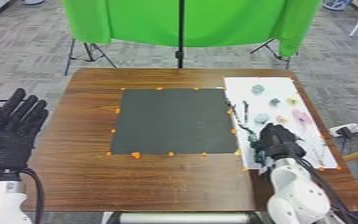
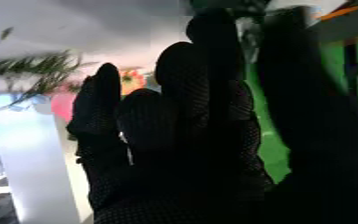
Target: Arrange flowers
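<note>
1. Robot arms, white and ending in black gloves, ran in from the bottom edge of the head view, both cut off there. A pale bar (image 1: 184, 218) lay at the same edge, partly cut off.
2. On the left, the left hand (image 1: 11, 132) was open, straight-fingered, beside the brown wooden table (image 1: 175, 187).
3. The right hand (image 1: 280, 138) was over the nearer part of the white sheet (image 1: 257, 120) and hid some of it. Whether that hand was open or closed on anything could not be told.
4. A dark green clump (image 1: 257, 150) showed just beside the right hand, too tangled to make out; whether the two touched was unclear.
5. In the right wrist view, the dark glove of the right hand (image 2: 171, 150) covered much of the scene. Past it were a feathery green sprig (image 2: 38, 67), an orange-red flower (image 2: 132, 80), partly hidden, and a blurred pink shape (image 2: 63, 105).
6. In the middle of the table lay a dark sheet (image 1: 171, 120), with small orange pieces (image 1: 135, 155) around its border.
7. Thin dark stems (image 1: 231, 106) lay along the left edge of the white sheet. Farther up it were small flower-like pieces: a pink one (image 1: 302, 117), a yellowish one (image 1: 292, 101) and a blue-green one (image 1: 258, 89), their petals hard to make out.
8. Beyond the table, a green cloth (image 1: 140, 20), cut off by the top edge, hung by a black stand (image 1: 181, 47) over grey carpet (image 1: 33, 45).
</note>
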Controlling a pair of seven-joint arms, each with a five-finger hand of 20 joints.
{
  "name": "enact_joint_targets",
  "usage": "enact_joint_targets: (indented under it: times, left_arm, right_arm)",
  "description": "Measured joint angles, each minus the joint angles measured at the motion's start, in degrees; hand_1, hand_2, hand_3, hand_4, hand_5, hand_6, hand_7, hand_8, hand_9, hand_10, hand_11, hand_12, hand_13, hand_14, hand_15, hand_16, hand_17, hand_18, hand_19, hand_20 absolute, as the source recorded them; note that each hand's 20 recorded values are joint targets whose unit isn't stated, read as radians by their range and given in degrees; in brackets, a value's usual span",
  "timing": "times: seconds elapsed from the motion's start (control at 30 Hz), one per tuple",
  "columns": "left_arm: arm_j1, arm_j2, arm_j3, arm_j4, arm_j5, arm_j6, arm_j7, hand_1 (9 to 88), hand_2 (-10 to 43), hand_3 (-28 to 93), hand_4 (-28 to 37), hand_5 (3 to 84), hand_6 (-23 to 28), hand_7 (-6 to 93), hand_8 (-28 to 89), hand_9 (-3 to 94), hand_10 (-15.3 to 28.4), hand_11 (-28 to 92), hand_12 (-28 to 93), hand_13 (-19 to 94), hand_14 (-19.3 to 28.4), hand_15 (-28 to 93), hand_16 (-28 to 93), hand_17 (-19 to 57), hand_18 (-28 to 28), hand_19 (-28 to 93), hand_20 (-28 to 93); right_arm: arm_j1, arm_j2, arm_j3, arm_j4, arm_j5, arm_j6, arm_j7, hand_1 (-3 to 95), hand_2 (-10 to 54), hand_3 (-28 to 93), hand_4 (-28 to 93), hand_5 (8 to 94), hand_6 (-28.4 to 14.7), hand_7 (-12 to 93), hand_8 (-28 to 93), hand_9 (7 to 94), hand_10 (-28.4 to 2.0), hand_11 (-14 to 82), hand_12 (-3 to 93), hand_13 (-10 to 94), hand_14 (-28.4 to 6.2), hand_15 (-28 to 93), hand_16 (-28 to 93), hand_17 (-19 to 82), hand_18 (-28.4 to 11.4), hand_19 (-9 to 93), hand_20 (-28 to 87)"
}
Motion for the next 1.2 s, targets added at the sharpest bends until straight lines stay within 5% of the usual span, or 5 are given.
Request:
enact_joint_targets:
  times: [0.33,0.63,0.83,1.2]
  left_arm:
    - [0.8,-0.05,-0.42,-0.15,-0.91,0.13,0.05,24.7,11.0,72,-28.3,42.8,7.0,9.0,-9,38.3,13.5,13,10,31,13.0,13,-1,-2.7,13.5,27,12]
    - [4.0,-0.21,-2.61,-0.83,-5.19,0.15,1.11,24.7,10.8,71,-28.3,42.7,6.9,8.9,-9,38.3,13.4,13,10,32,12.9,13,-1,-2.7,13.5,27,12]
    - [5.6,-0.25,-3.18,-0.90,-7.39,0.09,2.18,24.5,10.8,71,-28.3,42.7,6.8,9.0,-9,38.4,13.4,13,10,32,13.0,13,-1,-2.8,13.6,27,12]
    - [5.4,0.11,-1.85,-0.80,-7.95,0.26,2.99,24.6,10.8,71,-28.3,42.7,6.7,9.2,-10,38.4,13.3,13,10,32,13.0,13,-1,-2.8,13.7,27,12]
  right_arm:
    - [-0.2,0.3,-0.2,-4.0,12.2,3.6,4.2,55.9,-9.5,67,-28,80.6,-3.0,38,15,78.7,-15.2,50.1,40.2,71,-13.7,78,39,36,-25.2,84,44]
    - [3.1,1.3,-1.6,-11.0,24.8,5.8,6.6,55.8,-9.5,68,-28,80.5,-3.1,37,17,78.8,-14.6,49.7,41.3,72,-13.6,78,39,36,-25.4,85,43]
    - [13.9,0.4,-12.5,-5.4,25.8,6.9,7.6,55.9,-9.5,68,-28,80.3,-3.0,37,17,78.7,-14.6,50.1,41.7,72,-13.7,78,39,37,-26.0,85,43]
    - [31.7,-10.0,-32.1,11.2,27.0,4.9,8.9,56.2,-9.5,68,-28,80.2,-3.6,36,17,78.5,-15.2,50.5,40.9,73,-13.9,78,38,38,-27.3,87,41]
